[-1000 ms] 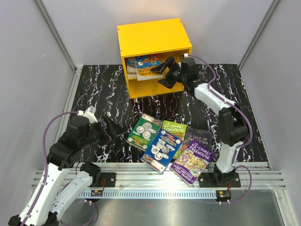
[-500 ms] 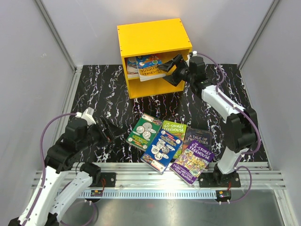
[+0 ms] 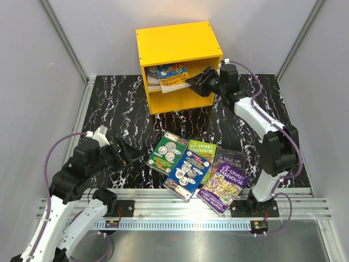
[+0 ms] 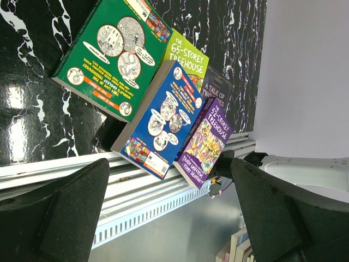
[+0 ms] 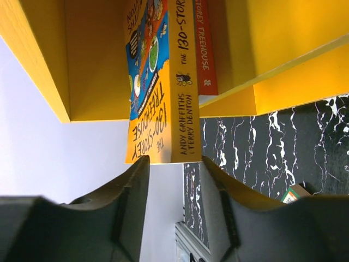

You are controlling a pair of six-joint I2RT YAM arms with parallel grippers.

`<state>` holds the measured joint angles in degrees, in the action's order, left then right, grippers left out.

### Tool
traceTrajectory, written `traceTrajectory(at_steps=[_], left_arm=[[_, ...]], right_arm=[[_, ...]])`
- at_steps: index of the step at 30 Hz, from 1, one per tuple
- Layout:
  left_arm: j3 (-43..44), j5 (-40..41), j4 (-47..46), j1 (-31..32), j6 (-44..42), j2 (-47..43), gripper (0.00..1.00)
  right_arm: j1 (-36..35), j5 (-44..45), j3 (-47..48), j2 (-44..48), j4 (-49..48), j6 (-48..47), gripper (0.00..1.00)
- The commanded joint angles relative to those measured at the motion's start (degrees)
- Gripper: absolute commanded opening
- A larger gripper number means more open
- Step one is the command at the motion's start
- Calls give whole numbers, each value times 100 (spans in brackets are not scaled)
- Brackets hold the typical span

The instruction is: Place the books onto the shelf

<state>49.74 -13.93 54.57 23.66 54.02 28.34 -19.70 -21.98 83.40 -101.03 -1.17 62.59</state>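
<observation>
Black stone with white veins is the surface, and pale walls stand round it. At the far side we see the yellow shelf, its open front facing the arms.

From the top we see five books lying flat near the arms, spread like a fan: the green book, the blue book, the lime book, the dark book and the purple book. The blue one lies partly on the green and lime ones. The purple one hides part of the dark one. Their long sides run from near to far, each a bit slanted. The blue and purple ones poke out over the metal rail.

The left arm hangs over the surface just left of the green book. Only its own camera shows the left jaws well: they are wide open with nothing between them.

The right arm reaches to the shelf's top part. The top view shows the right jaws at the near right corner of the yellow book, which lies flat there. The wrist camera shows more: the spine faces the jaws, the long side runs back into the shelf, and the near end pokes out past the front edge. A red book lies under it. The right jaws sit half apart, one on each side of that near end. We cannot tell if they pinch it.
</observation>
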Motion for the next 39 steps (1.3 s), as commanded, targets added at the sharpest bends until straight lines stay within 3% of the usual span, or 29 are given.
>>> traceTrajectory(at_steps=[1, 9, 18, 30, 32, 33, 34, 36, 38, 39], left_arm=[[212, -136, -78, -19, 3, -56, 95], [186, -162, -34, -11, -76, -39, 95], [291, -145, 159, -19, -295, 40, 96], [555, -162, 353, -19, -691, 374, 96], [581, -180, 353, -11, -743, 462, 96], [590, -189, 353, -19, -761, 471, 96], [581, -197, 336, -19, -770, 488, 96], [564, -224, 274, -19, -770, 532, 96], [555, -259, 195, -19, -770, 585, 96], [555, -276, 177, -19, -770, 637, 96]], right_arm=[[-7, -17, 440, -108, -173, -45, 47], [-217, -52, 1063, -645, -173, 34, 27], [-613, 123, 1820, -1374, -296, 271, 23], [-842, 220, 1795, -1797, -779, 596, 24], [-842, 185, 1689, -1806, -928, 684, 29], [-851, 150, 1576, -1788, -972, 702, 36], [-860, 150, 1514, -1762, -999, 728, 60], [-868, 150, 1294, -1622, -999, 711, 75], [-868, 185, 1031, -1490, -982, 650, 100], [-860, 220, 969, -1350, -956, 606, 100]])
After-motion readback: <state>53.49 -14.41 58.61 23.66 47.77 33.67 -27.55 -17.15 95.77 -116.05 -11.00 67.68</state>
